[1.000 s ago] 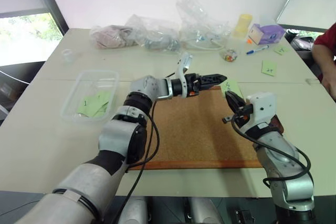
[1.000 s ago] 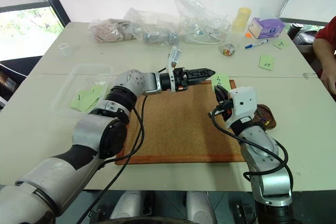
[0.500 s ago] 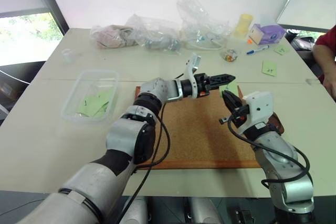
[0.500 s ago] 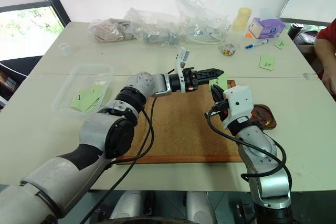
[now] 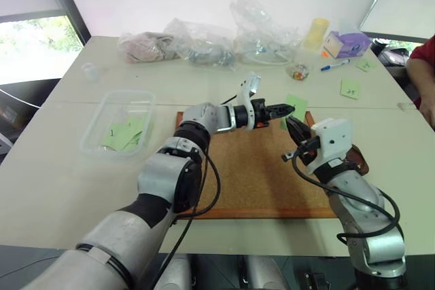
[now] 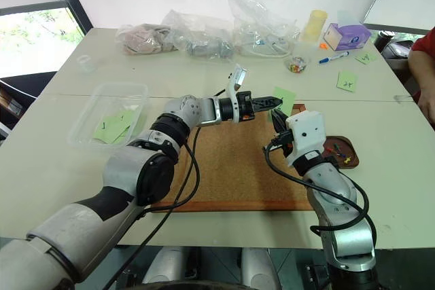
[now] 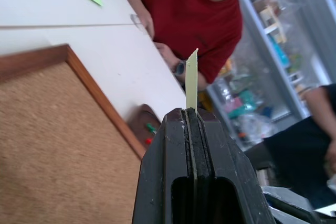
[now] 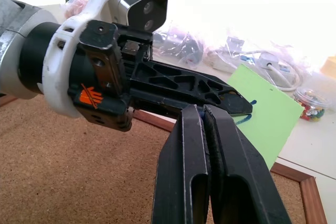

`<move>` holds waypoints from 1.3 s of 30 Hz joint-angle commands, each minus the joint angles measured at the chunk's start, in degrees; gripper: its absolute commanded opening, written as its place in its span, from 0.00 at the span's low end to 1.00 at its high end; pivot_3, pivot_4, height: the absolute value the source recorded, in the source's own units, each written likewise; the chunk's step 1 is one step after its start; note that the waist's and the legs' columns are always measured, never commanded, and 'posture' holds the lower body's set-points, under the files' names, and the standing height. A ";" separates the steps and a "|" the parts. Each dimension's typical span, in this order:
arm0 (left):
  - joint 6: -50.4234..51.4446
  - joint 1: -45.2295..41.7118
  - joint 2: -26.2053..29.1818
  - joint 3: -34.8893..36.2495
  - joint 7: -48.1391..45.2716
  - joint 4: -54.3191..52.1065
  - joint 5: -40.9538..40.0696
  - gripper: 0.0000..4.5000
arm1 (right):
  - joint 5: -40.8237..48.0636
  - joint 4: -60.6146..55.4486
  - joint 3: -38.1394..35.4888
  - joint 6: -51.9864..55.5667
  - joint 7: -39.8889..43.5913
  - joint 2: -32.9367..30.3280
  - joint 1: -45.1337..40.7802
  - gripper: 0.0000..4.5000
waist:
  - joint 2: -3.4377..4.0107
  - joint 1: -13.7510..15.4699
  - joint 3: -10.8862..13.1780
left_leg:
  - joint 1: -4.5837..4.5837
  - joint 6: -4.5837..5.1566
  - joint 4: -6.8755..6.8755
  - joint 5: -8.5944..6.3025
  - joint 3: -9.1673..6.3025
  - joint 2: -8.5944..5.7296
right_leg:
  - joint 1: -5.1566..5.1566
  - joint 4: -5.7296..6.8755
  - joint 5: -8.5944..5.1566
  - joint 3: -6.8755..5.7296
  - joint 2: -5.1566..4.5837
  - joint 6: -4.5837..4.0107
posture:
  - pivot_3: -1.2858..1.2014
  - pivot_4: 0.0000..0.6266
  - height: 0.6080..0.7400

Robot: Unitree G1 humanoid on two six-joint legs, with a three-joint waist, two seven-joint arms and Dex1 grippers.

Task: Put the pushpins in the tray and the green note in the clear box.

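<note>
While stretched level across corkboard (image 5: pixel 251 168), left gripper (image 5: pixel 288 108) clamped shut on green note (image 6: pixel 285 98), note jutting past fingertips. Right gripper (image 5: pixel 293 127) just beside, fingers pressed together, small blue pushpin held, angled forward and slightly up. Tray (image 6: pixel 340 151) near right wrist; clear box (image 5: pixel 119 123) well apart, behind left elbow.

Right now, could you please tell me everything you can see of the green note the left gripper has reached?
The green note is a thin, pale green paper square. It is pinched by one edge in the shut left gripper and held in the air above the far right corner of the corkboard, standing roughly upright. In the left wrist view it shows edge-on, as a thin sliver. A small blue mark shows where the gripper meets it.
</note>
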 commanded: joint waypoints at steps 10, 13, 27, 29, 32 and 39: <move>0.59 0.18 1.12 2.44 -0.44 0.15 -0.41 0.02 | 8.13 -7.99 -11.51 2.03 -6.99 7.64 1.18 0.00 | 0.00 0.07 0.00 | -0.01 0.00 0.00 0.00 -0.01 0.01 | 0.00 0.00 0.00 0.00 -0.01 0.00 | 0.52 0.24 0.98; 2.84 0.95 2.17 2.49 -3.02 -1.96 -1.29 0.02 | 9.40 -5.85 -19.60 3.14 -8.92 6.62 2.70 0.00 | 0.00 0.17 0.00 | -0.01 0.00 0.00 0.00 -0.01 0.01 | 0.00 0.00 0.00 0.00 -0.02 0.00 | 0.52 0.24 0.98; 18.39 18.90 2.02 -5.79 -5.25 -39.04 -6.92 0.02 | 8.82 6.25 -23.47 10.56 -8.02 1.63 7.18 0.00 | 0.07 -0.12 -0.03 | 0.03 0.00 -0.02 0.00 0.02 0.22 | 0.00 0.06 0.00 0.05 0.01 -0.01 | 0.52 0.24 0.98; 19.76 20.67 1.67 -5.73 -3.36 -42.24 -7.89 0.02 | 8.83 8.03 -23.24 9.95 -7.40 1.34 6.65 0.00 | 0.08 0.02 -0.03 | 0.03 0.00 -0.01 0.00 0.02 0.23 | 0.00 0.06 0.00 0.06 0.00 -0.01 | 0.52 0.24 0.98; 21.09 22.33 1.28 -5.49 -1.01 -45.03 -9.35 0.02 | 8.92 10.08 -23.02 9.82 -6.63 0.84 6.04 0.00 | 0.08 -0.01 -0.03 | 0.03 0.00 -0.01 0.00 0.03 0.22 | 0.01 0.05 0.00 0.06 -0.01 -0.01 | 0.52 0.24 0.98; 21.42 23.20 1.55 -5.88 1.38 -46.41 -11.39 0.00 | 9.12 12.31 -23.16 8.99 -5.69 0.31 5.74 0.13 | 0.08 -0.01 -0.03 | 0.03 0.00 -0.01 0.00 0.03 0.21 | 0.01 0.05 0.00 0.06 0.00 0.00 | 0.52 0.24 0.98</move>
